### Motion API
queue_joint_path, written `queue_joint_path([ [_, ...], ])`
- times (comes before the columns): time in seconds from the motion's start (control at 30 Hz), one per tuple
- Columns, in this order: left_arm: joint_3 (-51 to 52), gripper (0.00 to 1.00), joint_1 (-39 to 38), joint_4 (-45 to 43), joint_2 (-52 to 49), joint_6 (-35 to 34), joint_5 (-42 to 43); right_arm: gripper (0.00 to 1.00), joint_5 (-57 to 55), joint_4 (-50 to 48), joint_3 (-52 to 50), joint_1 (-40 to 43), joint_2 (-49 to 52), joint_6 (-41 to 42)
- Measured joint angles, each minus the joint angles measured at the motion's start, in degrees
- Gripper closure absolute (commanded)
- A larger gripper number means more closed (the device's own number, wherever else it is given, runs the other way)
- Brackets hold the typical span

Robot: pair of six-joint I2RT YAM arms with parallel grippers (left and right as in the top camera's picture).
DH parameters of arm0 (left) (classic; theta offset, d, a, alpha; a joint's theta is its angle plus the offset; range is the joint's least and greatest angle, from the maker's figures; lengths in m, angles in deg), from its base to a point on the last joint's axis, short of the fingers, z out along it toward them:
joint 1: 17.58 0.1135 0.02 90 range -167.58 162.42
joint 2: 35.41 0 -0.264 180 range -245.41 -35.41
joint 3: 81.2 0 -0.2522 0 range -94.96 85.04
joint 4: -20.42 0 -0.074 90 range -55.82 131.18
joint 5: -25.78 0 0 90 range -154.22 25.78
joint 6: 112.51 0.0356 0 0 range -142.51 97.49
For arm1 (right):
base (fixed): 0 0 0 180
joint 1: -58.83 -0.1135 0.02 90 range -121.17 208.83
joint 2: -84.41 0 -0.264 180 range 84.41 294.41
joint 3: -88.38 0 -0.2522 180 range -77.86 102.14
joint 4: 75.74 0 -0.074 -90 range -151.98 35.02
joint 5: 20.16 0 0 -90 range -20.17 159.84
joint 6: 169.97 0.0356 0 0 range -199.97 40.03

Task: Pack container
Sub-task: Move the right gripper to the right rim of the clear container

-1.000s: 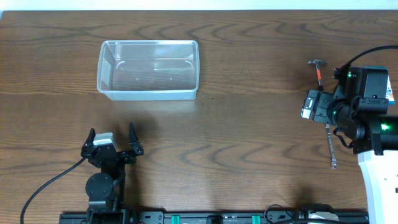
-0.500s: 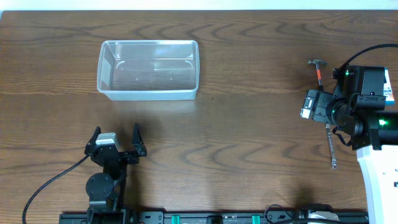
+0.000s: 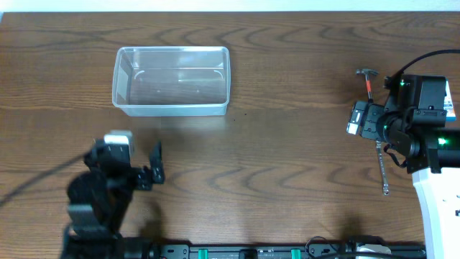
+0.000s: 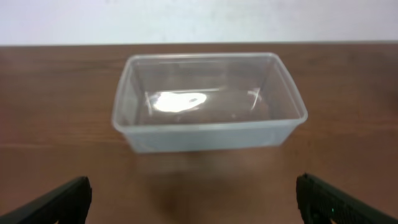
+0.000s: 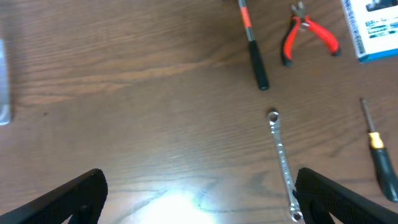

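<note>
Left gripper (image 4: 196,200) hovers with fingers spread wide, holding nothing; the clear container (image 4: 208,138) sits upright straight ahead of it, well apart. Right gripper (image 5: 200,194) is likewise spread and bare. Ahead of it, toward the right of its wrist view, lie a blue box (image 5: 373,28) at the far edge, a hammer (image 5: 255,64), a wrench (image 5: 283,163) nearest the gripper, red pliers (image 5: 309,34) and a screwdriver (image 5: 377,149).

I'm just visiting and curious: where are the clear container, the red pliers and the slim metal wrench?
clear container (image 4: 208,138): left wrist view, on its front wall.
red pliers (image 5: 323,36): right wrist view, on one red handle.
slim metal wrench (image 5: 283,163): right wrist view, on the middle of its shaft.
</note>
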Motion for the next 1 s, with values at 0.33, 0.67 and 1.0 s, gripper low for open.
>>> queue_joint_path([
  [0.33, -44.22, 0.02, 2.08, 30.23, -32.72, 5.46, -3.02, 0.01, 9.27, -1.01, 0.11, -0.94, 0.02, -1.38],
  [0.67, -50.8, 0.02, 6.01, 38.62, -46.66, 2.38, -9.77, 0.01, 10.71, -9.33, 0.5, -20.85, 6.12, -1.73],
  [1.0, -68.13, 0.02, 11.32, 52.0, -58.64, 1.33, -8.66, 0.01, 5.2, 0.57, 25.0, -28.22, 30.6, -0.44],
])
